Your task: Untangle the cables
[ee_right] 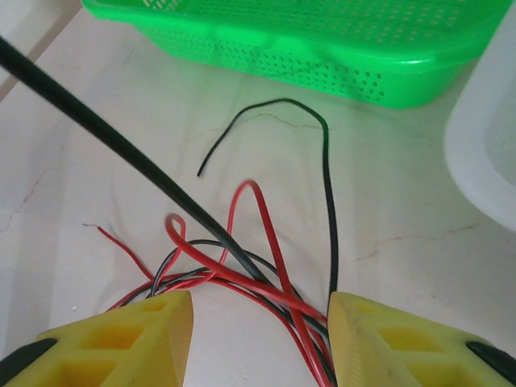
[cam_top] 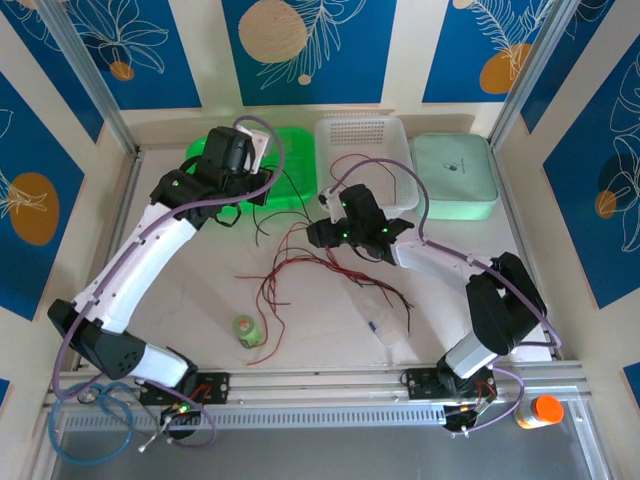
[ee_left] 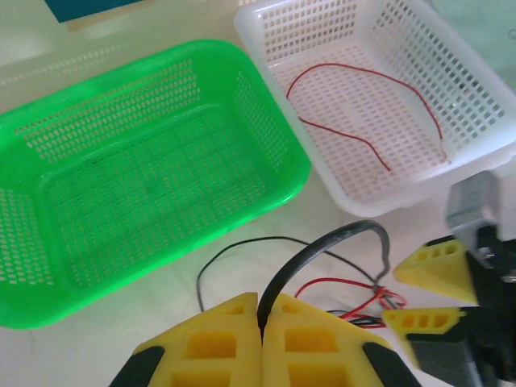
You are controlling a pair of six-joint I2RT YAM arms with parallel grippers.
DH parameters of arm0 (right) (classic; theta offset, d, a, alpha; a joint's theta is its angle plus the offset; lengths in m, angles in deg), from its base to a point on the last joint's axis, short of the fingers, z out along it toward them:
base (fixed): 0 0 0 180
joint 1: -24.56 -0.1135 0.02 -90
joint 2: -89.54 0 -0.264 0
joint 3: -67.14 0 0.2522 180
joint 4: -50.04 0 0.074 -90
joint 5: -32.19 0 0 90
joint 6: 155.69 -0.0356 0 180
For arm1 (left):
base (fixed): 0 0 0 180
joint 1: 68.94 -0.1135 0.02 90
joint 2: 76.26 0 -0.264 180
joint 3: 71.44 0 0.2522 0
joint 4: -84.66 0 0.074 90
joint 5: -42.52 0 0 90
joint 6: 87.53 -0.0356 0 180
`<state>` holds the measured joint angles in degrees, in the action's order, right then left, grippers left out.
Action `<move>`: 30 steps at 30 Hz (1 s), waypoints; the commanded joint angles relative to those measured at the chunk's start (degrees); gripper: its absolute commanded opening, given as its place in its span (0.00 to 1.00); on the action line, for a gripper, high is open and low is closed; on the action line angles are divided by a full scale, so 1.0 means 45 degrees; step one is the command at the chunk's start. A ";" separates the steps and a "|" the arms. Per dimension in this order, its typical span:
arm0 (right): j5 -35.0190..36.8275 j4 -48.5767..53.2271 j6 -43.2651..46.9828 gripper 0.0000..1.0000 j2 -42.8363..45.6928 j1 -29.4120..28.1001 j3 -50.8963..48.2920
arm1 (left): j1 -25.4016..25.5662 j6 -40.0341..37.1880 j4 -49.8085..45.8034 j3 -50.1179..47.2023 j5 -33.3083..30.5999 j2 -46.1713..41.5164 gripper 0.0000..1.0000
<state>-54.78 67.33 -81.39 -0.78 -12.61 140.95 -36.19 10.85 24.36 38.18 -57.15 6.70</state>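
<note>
The cables [ee_right: 242, 274] lie in a loose knot near the middle of the desk [cam_top: 320, 335], in front of the green basket [ee_left: 266, 121] and the white basket [ee_left: 484, 97]. They are thin red and black strands that cross and loop over one another.

The right end effector [ee_right: 260, 300] sits low over the knot with its yellow fingers apart. The crossing strands run through the gap between them and nothing is clamped.

The left end effector [ee_left: 260, 310] has its yellow fingers pressed together on one black cable [ee_left: 278, 278]. That cable rises from the grip and arcs to the right, towards the right end effector's fingertips. In the right wrist view a black strand runs straight and taut on a diagonal from the upper left down into the knot. Another black strand curves away from the knot towards the green basket, then hooks back to a free end.

A single red cable [ee_left: 387, 76] lies in an open curve on the floor of the white basket.
</note>
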 commanded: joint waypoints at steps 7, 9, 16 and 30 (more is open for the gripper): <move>0.0424 -0.0068 -0.0096 0.41 -0.0515 -0.0136 0.1507 | 0.0279 -0.0262 -0.0401 0.0552 0.0484 -0.0256 0.00; 0.0365 -0.0038 -0.0014 0.41 -0.0466 -0.0230 0.1706 | 0.0280 -0.0242 -0.0400 0.0516 0.0500 -0.0251 0.00; 0.0470 0.0234 -0.0023 0.31 -0.0802 -0.0354 0.2225 | 0.0318 -0.0203 -0.0343 0.0404 0.0643 -0.0307 0.00; 0.1021 0.1922 0.0902 0.00 0.1500 -0.0432 0.3969 | 0.0319 0.0024 -0.0309 -0.0398 0.0252 -0.0955 0.00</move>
<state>-50.28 74.43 -78.75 1.21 -14.21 156.36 -35.32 10.52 23.29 37.59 -55.47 3.09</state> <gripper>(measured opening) 0.054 0.051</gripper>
